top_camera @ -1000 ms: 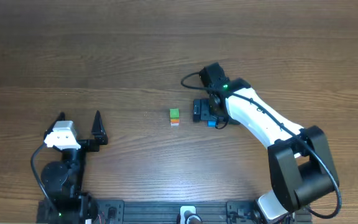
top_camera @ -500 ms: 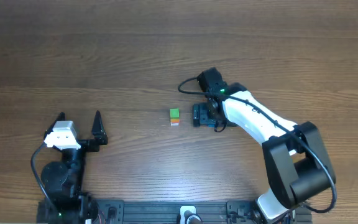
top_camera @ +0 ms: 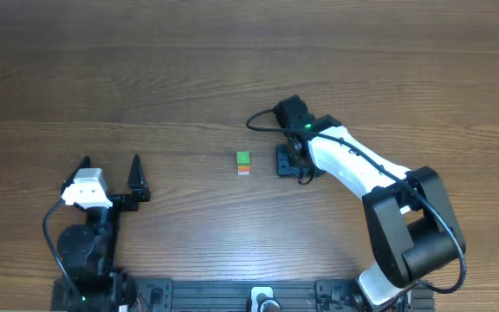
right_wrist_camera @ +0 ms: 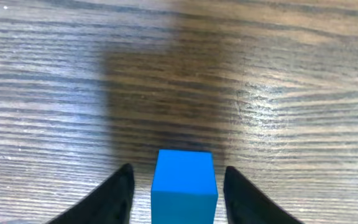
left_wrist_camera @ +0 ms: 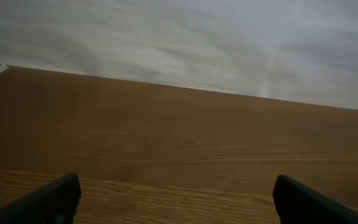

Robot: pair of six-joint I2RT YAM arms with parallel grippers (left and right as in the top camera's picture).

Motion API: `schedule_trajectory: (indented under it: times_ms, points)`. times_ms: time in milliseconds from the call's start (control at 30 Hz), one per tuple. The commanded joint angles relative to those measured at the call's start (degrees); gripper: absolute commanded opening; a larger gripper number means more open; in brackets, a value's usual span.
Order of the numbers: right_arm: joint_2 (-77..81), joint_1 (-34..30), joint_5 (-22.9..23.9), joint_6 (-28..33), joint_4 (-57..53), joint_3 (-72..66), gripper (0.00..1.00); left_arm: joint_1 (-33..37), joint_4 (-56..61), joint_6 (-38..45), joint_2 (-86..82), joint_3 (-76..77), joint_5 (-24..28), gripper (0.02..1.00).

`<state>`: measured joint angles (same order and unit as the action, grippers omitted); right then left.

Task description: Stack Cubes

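1. Since a second ago the right gripper (top_camera: pixel 290 164) has been easing a little toward the arm bases. It is now covering the blue cube (right_wrist_camera: pixel 185 186), which was peeking out at its edge. The left arm and the small stack are keeping their places.
2. In the right wrist view, the right gripper's fingers (right_wrist_camera: pixel 120 186) are standing narrowly apart, one on each side of the blue cube. A thin strip of table (top_camera: pixel 145 69) is showing between the cube and each finger, so they are straddling it rather than pressing on it. The cube is sitting on the wood just right of the stack.
3. The left gripper (top_camera: pixel 111 171) is hovering high near its own base, well apart from the cubes. Its fingers are spread wide and holding nothing, and in the left wrist view their tips are sitting at the two bottom corners.
4. Four cubes are lying on the table: one blue, one green, one orange, one white. The green cube (top_camera: pixel 243 158) is resting on the orange cube (top_camera: pixel 243 172) near the middle of the table.
5. Two arms are working here, each carrying two fingers.
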<state>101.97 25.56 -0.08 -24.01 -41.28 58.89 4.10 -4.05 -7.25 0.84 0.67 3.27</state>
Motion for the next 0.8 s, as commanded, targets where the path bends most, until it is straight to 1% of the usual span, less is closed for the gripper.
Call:
schedule_trajectory:
  times_ms: [33,367,633,733,767,800]
  points:
    - [0.7,0.4,0.6,-0.2,0.2,-0.6,0.406,0.3,0.0,0.4,-0.5,-0.3,0.8,1.0]
    - [0.7,0.4,0.6,-0.4,0.2,-0.6,0.303,0.3,0.0,0.4,-0.5,-0.3,0.8,1.0]
    - [0.6,0.3,0.6,-0.3,0.2,0.1,0.189,0.3,0.0,0.4,-0.5,-0.3,0.8,1.0]
    - [0.0,0.2,0.9,-0.3,-2.2,2.1,0.178,0.3,0.0,0.4,-0.5,-0.3,0.8,1.0]
    - [-0.5,0.1,1.5,-0.3,-4.1,3.5,0.176,0.3,0.0,0.4,-0.5,-0.3,0.8,1.0]
    - [-1.7,0.0,3.0,-0.3,-8.7,7.5,0.169,0.3,0.0,0.4,-0.5,-0.3,0.8,1.0]
